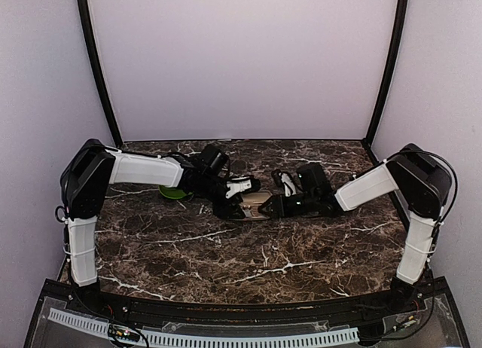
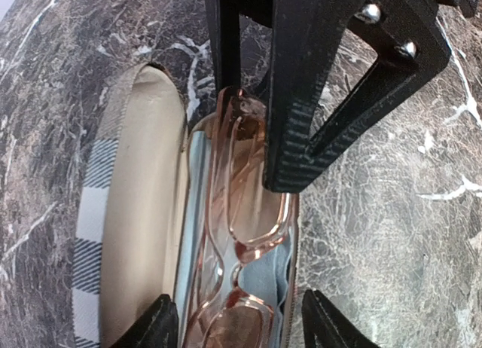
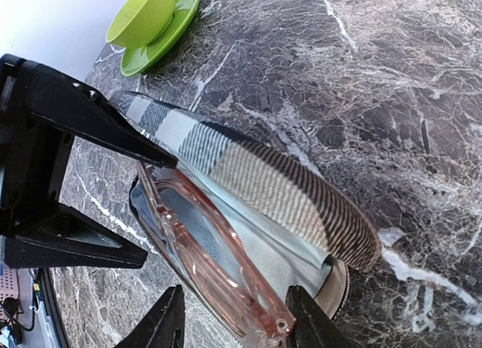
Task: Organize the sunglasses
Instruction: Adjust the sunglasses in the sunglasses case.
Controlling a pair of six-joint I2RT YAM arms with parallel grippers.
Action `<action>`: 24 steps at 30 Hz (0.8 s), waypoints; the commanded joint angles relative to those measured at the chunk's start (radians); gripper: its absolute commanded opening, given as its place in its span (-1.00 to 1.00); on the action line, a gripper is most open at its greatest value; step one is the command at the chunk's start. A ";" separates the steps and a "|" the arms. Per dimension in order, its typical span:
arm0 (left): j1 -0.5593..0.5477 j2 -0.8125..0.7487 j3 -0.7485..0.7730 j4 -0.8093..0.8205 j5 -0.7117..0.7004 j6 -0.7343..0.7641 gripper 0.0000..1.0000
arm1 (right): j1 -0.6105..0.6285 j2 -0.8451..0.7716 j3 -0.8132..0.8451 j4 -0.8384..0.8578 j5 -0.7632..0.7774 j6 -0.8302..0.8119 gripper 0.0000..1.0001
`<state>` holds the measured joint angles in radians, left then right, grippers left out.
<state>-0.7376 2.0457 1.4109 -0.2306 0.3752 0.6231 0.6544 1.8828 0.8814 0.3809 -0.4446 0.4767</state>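
The dark marble surface (image 1: 226, 250) fills the lower middle of the top view, white veins running all over it. The 2 arms reach in low across it: the left arm (image 1: 143, 169) comes from 9 o'clock, the right arm (image 1: 369, 186) from 3 o'clock. They meet nose to nose just past the centre, toward 12 o'clock.

Right there lies the glasses case (image 2: 139, 212). It is open, plaid outside, with beige lining showing on the lid swung out to one side. In the case's tray sit the sunglasses (image 2: 252, 212), a folded pink see-through frame. They lie lengthwise on pale blue fabric (image 3: 271, 250).

At 9 o'clock of the case in the top view, near it but apart, there's a green saucer (image 3: 162, 43). 1 green cup (image 3: 143, 15) stands upright on it.

Now the small stuff. The left gripper (image 2: 239, 329) has its fingers (image 2: 154, 329) spread wide, 1 on each side of the tray at one end of the frame. Nothing is pinched between them.

The right gripper (image 3: 235, 318) is at the opposite end. Its fingers (image 3: 301, 322) stand partway apart with the frame's corner between them, 1 finger right up against the pink plastic. Whether that is a real grip cannot be told from these views.
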 commanded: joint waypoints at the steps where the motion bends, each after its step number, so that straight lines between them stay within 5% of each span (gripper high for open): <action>1: -0.002 -0.082 -0.038 0.075 -0.042 -0.017 0.16 | -0.004 0.020 0.033 -0.033 0.027 0.010 -0.08; 24: -0.005 -0.174 -0.151 0.125 -0.039 -0.039 0.18 | 0.002 -0.060 0.037 -0.106 0.107 -0.034 0.12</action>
<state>-0.7380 1.9564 1.2930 -0.1280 0.3313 0.5941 0.6548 1.8576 0.8982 0.3069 -0.3668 0.4580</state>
